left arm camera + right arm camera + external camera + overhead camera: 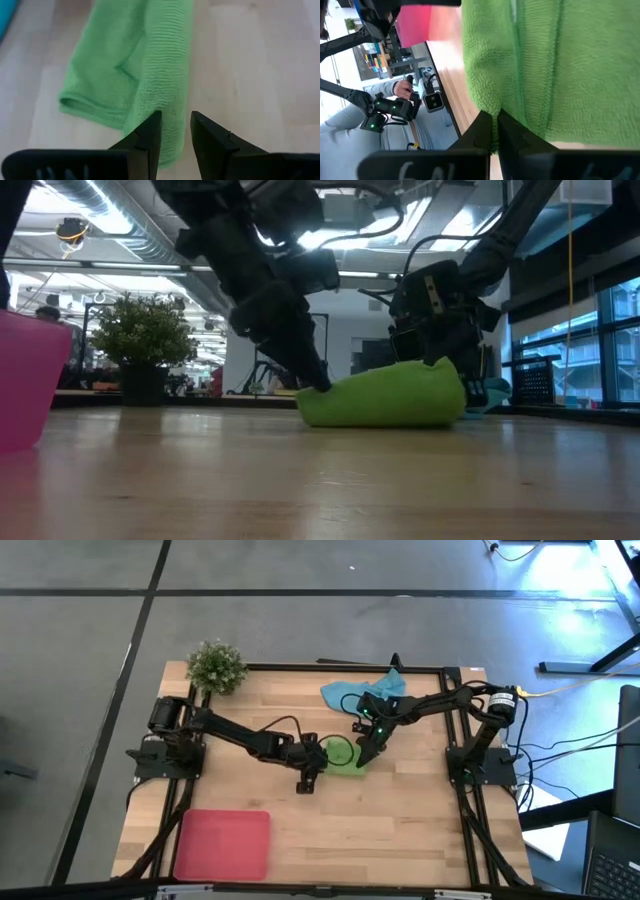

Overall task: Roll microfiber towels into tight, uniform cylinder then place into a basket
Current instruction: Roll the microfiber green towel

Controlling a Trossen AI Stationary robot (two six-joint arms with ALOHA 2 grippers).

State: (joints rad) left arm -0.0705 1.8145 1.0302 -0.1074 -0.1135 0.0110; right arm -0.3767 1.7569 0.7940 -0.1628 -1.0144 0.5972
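The green towel (343, 756) lies partly rolled near the middle of the table (400, 830), with both arms meeting over it. The left hand (312, 768) sits at the towel's nine o'clock end; in the left wrist view its two fingers (150, 137) stand a narrow gap apart, straddling the end of the rolled edge (165, 90), the fabric just between and beyond them. The right hand (366, 753) comes in from two o'clock and rests at the towel's three o'clock side. Its fingers (482, 131) are pressed together on a thin fold of the green cloth, as the right wrist view shows.

From the low view, the green towel (385, 398) is a low, loose mound on the table, higher at one end, not a tight cylinder.

The blue towel (360, 692) lies crumpled toward twelve o'clock from the green one, near the table's far edge and partly under the right arm. The red basket (224, 843) sits at about seven o'clock, near the front left corner, well apart from both towels. A small green plant (216, 666) stands at the far left corner, about ten o'clock.

In the right wrist view a person's hand (402, 89) holds a device beyond the table.
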